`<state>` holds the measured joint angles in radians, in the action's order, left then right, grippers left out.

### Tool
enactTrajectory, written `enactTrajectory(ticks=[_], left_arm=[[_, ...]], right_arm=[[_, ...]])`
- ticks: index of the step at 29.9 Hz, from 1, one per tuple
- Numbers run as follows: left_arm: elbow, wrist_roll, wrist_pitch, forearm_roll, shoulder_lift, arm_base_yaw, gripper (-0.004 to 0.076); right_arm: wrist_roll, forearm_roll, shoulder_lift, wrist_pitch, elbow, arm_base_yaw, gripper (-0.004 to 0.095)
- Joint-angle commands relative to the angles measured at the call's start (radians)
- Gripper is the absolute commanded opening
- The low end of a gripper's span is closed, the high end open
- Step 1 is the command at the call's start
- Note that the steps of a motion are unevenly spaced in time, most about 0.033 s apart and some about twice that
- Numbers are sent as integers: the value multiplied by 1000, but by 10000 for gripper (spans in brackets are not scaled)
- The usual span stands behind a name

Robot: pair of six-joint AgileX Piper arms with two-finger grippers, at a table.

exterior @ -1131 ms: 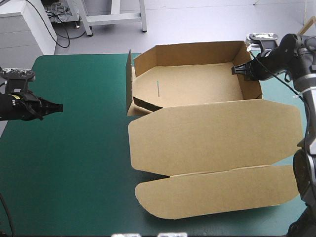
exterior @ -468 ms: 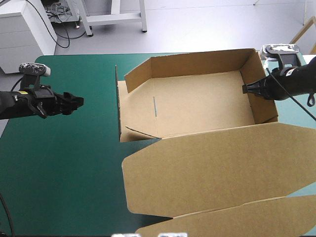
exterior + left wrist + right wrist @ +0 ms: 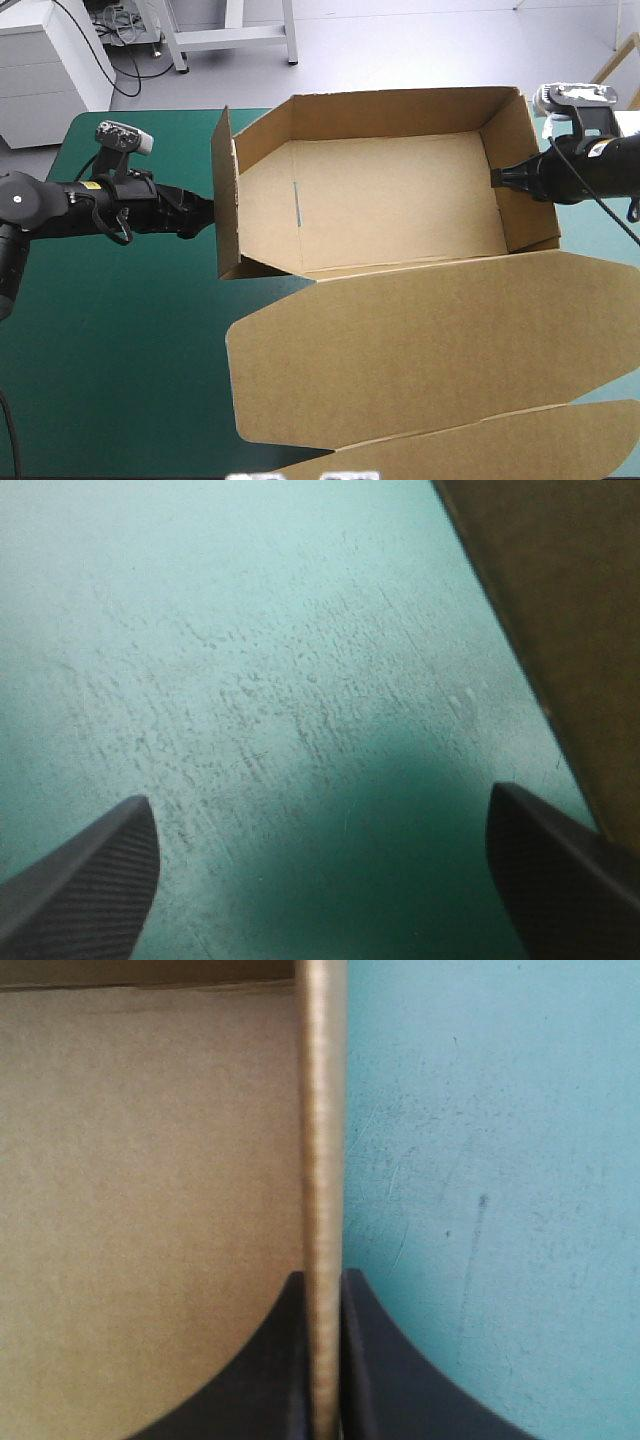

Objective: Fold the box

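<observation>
The brown box stands as an open tray with its walls raised, and its lid lies flat toward the table's near edge. My right gripper is shut on the box's right wall. In the right wrist view the wall's edge runs straight up from between the right gripper, with the box floor on one side. My left gripper hovers open just outside the upright left wall. In the left wrist view, the left gripper holds nothing and the box wall lies ahead to one side.
Bare teal-green cover spreads to the left of the box and lid. The lid's outer flap runs out past the near edge of the high view. A strip of cover shows beyond the right wall.
My left gripper has swung right toward the box's left wall and has opened. The box, held by my right gripper, has shifted toward the near edge, and its left wall now stands farther left.
</observation>
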<state>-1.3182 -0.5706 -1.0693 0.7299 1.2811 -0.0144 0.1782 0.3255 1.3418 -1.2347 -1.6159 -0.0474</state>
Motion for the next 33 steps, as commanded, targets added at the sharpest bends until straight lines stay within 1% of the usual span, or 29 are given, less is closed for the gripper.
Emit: enactTrajectory(ticks=[1,6,9,12,17,20,23,27,30,33], left_arm=[[-20,-2,38,113,-27,7,632],[-20,-2,50,228,-27,7,629],[-20,-2,74,270,-27,7,622],[-20,-2,92,273,-27,7,618],[-20,-2,92,273,-27,7,618],[-20,-2,92,273,-27,7,618],[-20,-2,92,273,-27,7,618],[-20,-2,92,273,-27,7,618],[-20,-2,92,273,-27,7,618],[-20,-2,92,273,-27,7,618]], right_arm=[[-10,74,-29,80,-19,-4,-19],[-10,86,-29,178,-19,-4,-19],[-10,86,-29,214,-19,-2,-19],[4,86,-25,227,-19,-2,-19],[4,97,6,232,-10,-2,-19],[28,143,28,283,35,-2,-19],[66,225,37,371,116,-2,-19],[157,351,52,463,232,-2,-19],[223,420,56,513,301,0,-19],[252,453,60,567,343,29,-19]])
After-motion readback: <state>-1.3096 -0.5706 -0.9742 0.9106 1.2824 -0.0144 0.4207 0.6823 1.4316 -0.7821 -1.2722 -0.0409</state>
